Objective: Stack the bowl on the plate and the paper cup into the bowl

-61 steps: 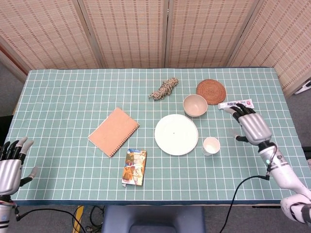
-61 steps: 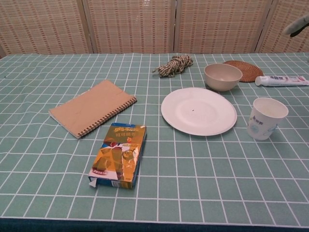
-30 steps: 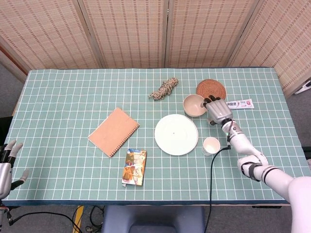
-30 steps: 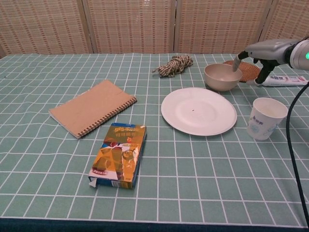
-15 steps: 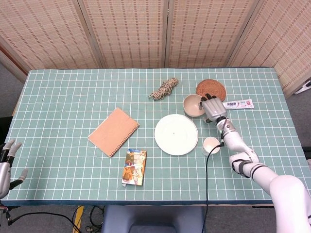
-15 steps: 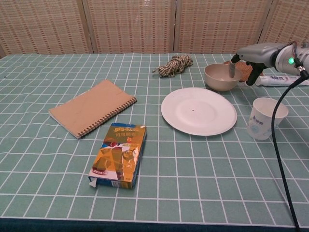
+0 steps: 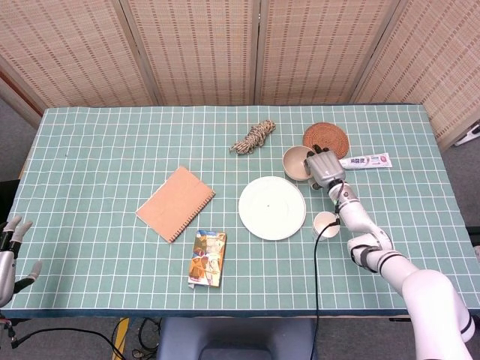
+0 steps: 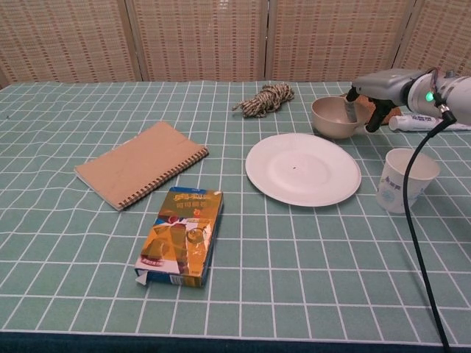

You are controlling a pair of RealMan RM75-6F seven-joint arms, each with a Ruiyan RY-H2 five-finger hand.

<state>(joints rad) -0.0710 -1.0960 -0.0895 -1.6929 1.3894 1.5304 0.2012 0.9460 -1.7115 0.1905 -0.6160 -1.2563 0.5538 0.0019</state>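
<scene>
The right hand (image 7: 322, 166) has a silver-grey metal back with black fingers (image 8: 352, 94). Behind it, toward five o'clock in the head view, runs a slim white forearm with a grey ring at the joint, widening into a thick white upper arm. A small green light glows on the wrist, where a black cable hangs. The left hand (image 7: 9, 251), at eight o'clock, is grey with pale fingertips.
</scene>
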